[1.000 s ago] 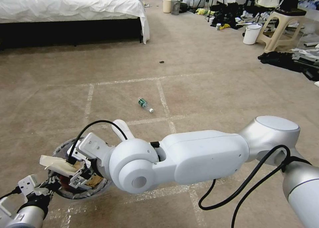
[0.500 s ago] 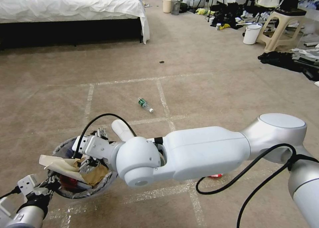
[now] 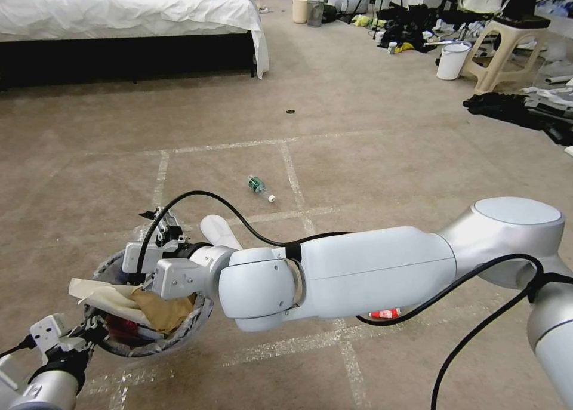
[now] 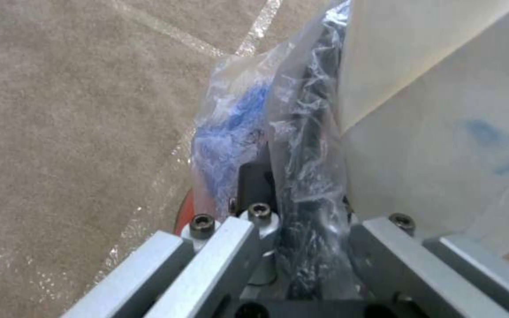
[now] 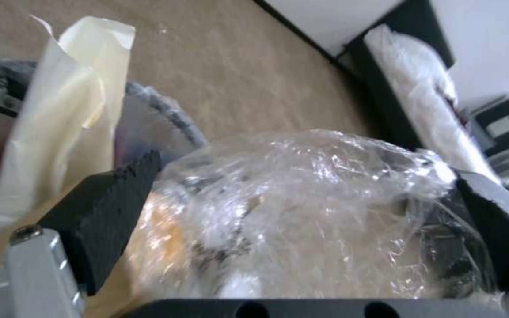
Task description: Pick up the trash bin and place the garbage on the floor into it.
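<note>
The bin (image 3: 146, 332) is held low at the robot's left, its bagged rim pinched by the left gripper (image 4: 290, 229). The right gripper (image 5: 301, 207) sits just above the bin mouth, jaws spread, a crinkled clear bag (image 5: 319, 194) between the pads and not squeezed. A stiff cream paper (image 3: 101, 293) sticks out over the rim. A bottle (image 3: 261, 189) lies ahead on the carpet (image 3: 388, 159), long axis slanting away to the left; the right arm is judged nearer. A red wrapper (image 3: 385, 313) lies under that arm.
</note>
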`<state>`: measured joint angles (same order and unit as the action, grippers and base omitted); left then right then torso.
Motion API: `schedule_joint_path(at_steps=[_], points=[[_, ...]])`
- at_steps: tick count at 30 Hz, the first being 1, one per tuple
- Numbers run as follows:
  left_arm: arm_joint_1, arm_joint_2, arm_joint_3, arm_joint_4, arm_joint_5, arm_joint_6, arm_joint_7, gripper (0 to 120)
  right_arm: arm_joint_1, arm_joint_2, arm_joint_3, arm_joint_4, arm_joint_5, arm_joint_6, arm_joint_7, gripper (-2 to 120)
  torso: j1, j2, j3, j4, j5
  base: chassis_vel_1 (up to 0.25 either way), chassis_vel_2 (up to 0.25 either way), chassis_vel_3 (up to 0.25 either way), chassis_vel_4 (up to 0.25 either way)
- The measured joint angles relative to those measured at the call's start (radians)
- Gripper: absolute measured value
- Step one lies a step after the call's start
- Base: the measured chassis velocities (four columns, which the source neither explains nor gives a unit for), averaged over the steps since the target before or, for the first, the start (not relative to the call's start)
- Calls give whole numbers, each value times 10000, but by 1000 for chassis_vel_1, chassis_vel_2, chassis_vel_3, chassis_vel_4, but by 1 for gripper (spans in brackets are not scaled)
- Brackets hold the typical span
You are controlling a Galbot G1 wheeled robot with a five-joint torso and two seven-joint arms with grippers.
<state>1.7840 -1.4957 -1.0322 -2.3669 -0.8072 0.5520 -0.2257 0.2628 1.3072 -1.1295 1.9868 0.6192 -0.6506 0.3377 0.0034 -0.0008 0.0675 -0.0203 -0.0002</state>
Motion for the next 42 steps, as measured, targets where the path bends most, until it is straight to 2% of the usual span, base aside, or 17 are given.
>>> schedule_joint_path(at_steps=[7, 11, 17, 18, 19, 20, 22, 24, 26, 27, 28, 32, 33, 34, 37, 39, 42], points=[[-11, 7, -59, 0, -39, -18, 3, 1, 222, -68, -157, -149, -1202, 436, -637, 100, 0, 0, 0, 0, 0, 0, 0, 0, 0], [-53, -11, -42, 14, -40, -23, 5, 1, 257, -126, -176, -506, -2519, 1199, -1173, 100, 0, 0, 1, -1, 0, 0, 0, 0, 0], [-55, -17, -54, 41, -38, -29, 14, 1, 285, -133, -149, -854, -3645, 1595, -1349, 100, 0, 0, 0, 0, -1, 0, 0, 0, 0], [-53, -15, -65, 46, -38, -33, 16, 1, 285, -126, -80, -1076, -4456, 2035, -1584, 100, 1, 0, 1, 0, 0, 0, 0, 0, 0], [-53, -15, -65, 46, -38, -33, 16, 1, 285, -126, -80, -1076, -4456, 2035, -1584, 100, 1, 0, 1, 0, 0, 0, 0, 0, 0], [-53, -16, -70, 46, -38, -37, 18, 1, 274, -134, -7, -1223, -5015, 2460, -1901, 100, 0, 0, 0, 0, 0, 0, 0, 0, 0], [-52, -17, -71, 52, -38, -42, 21, 1, 272, -162, 6, -1229, -5004, 2580, -2108, 100, 0, 0, 0, 0, 0, 0, 0, 0, 0], [-50, -16, -72, 61, -38, -47, 21, 1, 277, -190, -26, -1141, -4452, 2479, -2085, 100, 0, 0, 1, -1, 0, 0, 0, 0, 0], [-53, -12, -69, 71, -35, -53, 24, 1, 324, -196, -228, -429, -1263, 1384, -1208, 100, 0, 0, 1, -1, 0, 0, 0, 0, 0], [-53, -12, -69, 71, -35, -53, 24, 1, 324, -196, -228, -429, -1263, 1384, -1208, 100, 0, 0, 1, -1, 0, 0, 0, 0, 0], [-62, -9, -60, 75, -32, -53, 24, 1, 324, -163, -230, -139, -375, 736, -870, 100, 0, 0, 0, 0, 0, 0, 0, 0, 0], [-74, 3, -47, 86, -24, -54, 24, 1, 329, -205, -198, 241, 608, 487, -960, 100, 0, 0, 0, 0, -1, 0, 0, 0, 0], [-75, 11, -46, 89, -23, -54, 24, 1, 327, -177, -125, 564, 1530, -91, -512, 100, 0, 0, 0, 0, 0, 0, 0, 0, 0], [-74, 16, -43, 94, -17, -55, 25, 1, 314, -167, -101, 645, 1806, -403, -246, 100, 0, 0, -1, -1, 0, 0, 0, 0, 0], [-72, 15, -32, 96, -13, -55, 24, 1, 324, -170, -112, 637, 1676, -366, -288, 100, 0, 0, 0, 0, 0, 0, 0, 0, 0], [-52, 8, -28, 91, -5, -55, 25, 1, 334, -188, -131, 742, 2262, -651, -71, 100, 1, 0, 0, 0, -1, 0, 0, 0, 0], [-2, 8, -37, 81, -4, -60, 32, 1, 274, -241, -208, 788, 2341, -769, 18, 100, 0, 0, 0, 0, -1, 0, 0, 0, 0]])
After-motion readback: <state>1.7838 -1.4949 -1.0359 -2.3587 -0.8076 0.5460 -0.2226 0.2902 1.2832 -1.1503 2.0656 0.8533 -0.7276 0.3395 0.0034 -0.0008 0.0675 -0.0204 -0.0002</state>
